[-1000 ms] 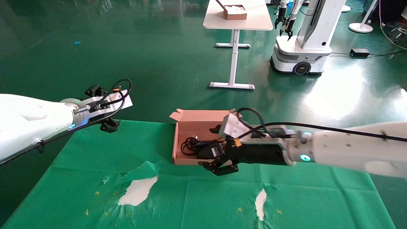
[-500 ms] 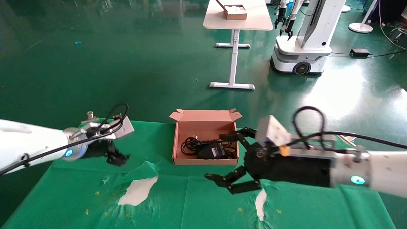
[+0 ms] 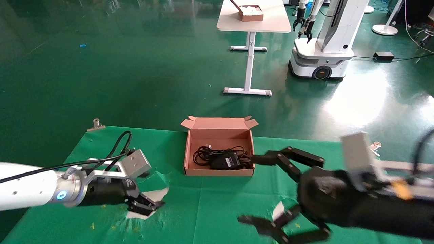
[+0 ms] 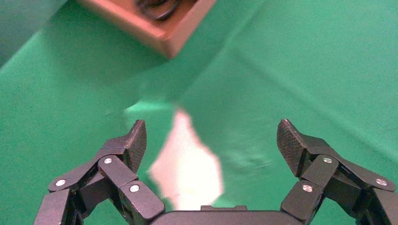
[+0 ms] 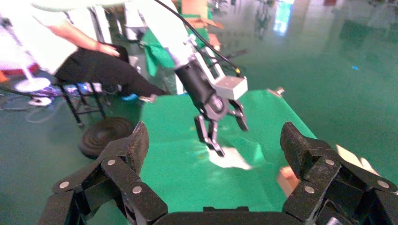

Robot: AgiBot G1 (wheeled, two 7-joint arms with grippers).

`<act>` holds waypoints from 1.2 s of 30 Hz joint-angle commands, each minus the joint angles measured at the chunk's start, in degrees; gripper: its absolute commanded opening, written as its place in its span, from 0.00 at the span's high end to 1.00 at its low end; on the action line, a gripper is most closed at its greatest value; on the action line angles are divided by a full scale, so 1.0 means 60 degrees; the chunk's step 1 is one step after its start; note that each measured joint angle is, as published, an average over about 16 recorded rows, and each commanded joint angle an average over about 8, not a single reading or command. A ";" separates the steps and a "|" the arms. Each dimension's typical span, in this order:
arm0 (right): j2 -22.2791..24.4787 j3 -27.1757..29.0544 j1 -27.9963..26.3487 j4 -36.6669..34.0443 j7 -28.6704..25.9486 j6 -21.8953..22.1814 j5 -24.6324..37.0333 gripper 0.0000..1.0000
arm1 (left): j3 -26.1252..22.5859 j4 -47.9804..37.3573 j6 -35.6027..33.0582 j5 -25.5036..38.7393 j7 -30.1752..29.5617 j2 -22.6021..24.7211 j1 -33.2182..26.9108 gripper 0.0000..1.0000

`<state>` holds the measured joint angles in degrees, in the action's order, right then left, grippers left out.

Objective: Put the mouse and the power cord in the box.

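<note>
Mouse [image 3: 226,160] and power cord [image 3: 206,154] both sit inside the box [image 3: 219,132] by the table's far edge, lid unclosed; left gripper [image 3: 146,206] and right gripper [image 3: 271,193] gape wide, empty — placing looks done.

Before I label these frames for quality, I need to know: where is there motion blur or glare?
Head view: the right gripper and its arm are smeared with blur, while the box and left gripper stay sharp; strong glare sits on the floor. Left wrist view: the box corner and cloth are blurred. Right wrist view: mild blur in the background.
</note>
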<state>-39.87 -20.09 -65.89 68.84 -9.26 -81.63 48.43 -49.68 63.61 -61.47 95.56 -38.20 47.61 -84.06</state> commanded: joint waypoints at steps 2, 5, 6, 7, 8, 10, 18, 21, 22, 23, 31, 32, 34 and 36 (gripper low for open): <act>0.0369 0.0310 0.0329 0.0361 -0.0114 -0.0309 -0.0499 0.00 | 0.0502 0.0149 -0.0361 -0.0801 0.0409 -0.0188 0.0335 0.00; 0.0647 0.0542 0.0576 0.0631 -0.0199 -0.0542 -0.0877 0.00 | 0.1010 0.0299 -0.0726 -0.1611 0.0823 -0.0378 0.0675 0.00; 0.0709 0.0594 0.0631 0.0691 -0.0217 -0.0594 -0.0961 0.00 | 0.1182 0.0350 -0.0850 -0.1885 0.0964 -0.0442 0.0790 0.00; 0.0757 0.0634 0.0674 0.0738 -0.0232 -0.0635 -0.1027 0.00 | 0.1353 0.0401 -0.0973 -0.2158 0.1103 -0.0506 0.0904 0.00; 0.0788 0.0659 0.0700 0.0767 -0.0241 -0.0661 -0.1069 0.00 | 0.1524 0.0451 -0.1096 -0.2431 0.1242 -0.0570 0.1018 0.00; 0.0808 0.0674 0.0717 0.0785 -0.0246 -0.0678 -0.1097 0.00 | 0.1868 0.0553 -0.1344 -0.2980 0.1523 -0.0699 0.1248 0.00; 0.0809 0.0667 0.0714 0.0781 -0.0242 -0.0679 -0.1100 0.00 | 0.3227 0.0956 -0.2322 -0.5148 0.2631 -0.1207 0.2157 0.00; 0.0810 0.0665 0.0713 0.0781 -0.0240 -0.0678 -0.1102 0.00 | 0.3734 0.1106 -0.2686 -0.5957 0.3044 -0.1397 0.2495 0.00; 0.0810 0.0664 0.0713 0.0781 -0.0240 -0.0678 -0.1102 0.00 | 0.3899 0.1155 -0.2805 -0.6220 0.3179 -0.1459 0.2606 0.00; 0.0811 0.0664 0.0712 0.0781 -0.0240 -0.0677 -0.1103 0.00 | 0.4070 0.1205 -0.2928 -0.6493 0.3318 -0.1523 0.2720 0.00; 0.0816 0.0660 0.0714 0.0783 -0.0237 -0.0677 -0.1111 0.00 | 0.5345 0.1582 -0.3845 -0.8531 0.4359 -0.1998 0.3571 0.00; 0.0818 0.0662 0.0717 0.0784 -0.0236 -0.0679 -0.1116 0.00 | 0.5487 0.1624 -0.3945 -0.8762 0.4465 -0.2049 0.3664 0.00; 0.0823 0.0666 0.0721 0.0788 -0.0236 -0.0682 -0.1125 0.00 | 0.5713 0.1690 -0.4103 -0.9135 0.4620 -0.2131 0.3812 0.00; 0.0827 0.0669 0.0725 0.0792 -0.0236 -0.0685 -0.1132 0.00 | 0.5847 0.1730 -0.4199 -0.9359 0.4700 -0.2180 0.3901 0.00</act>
<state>-34.93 -16.10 -61.56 73.56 -10.67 -85.72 41.69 -15.80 73.64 -85.82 41.39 -10.84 34.96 -61.44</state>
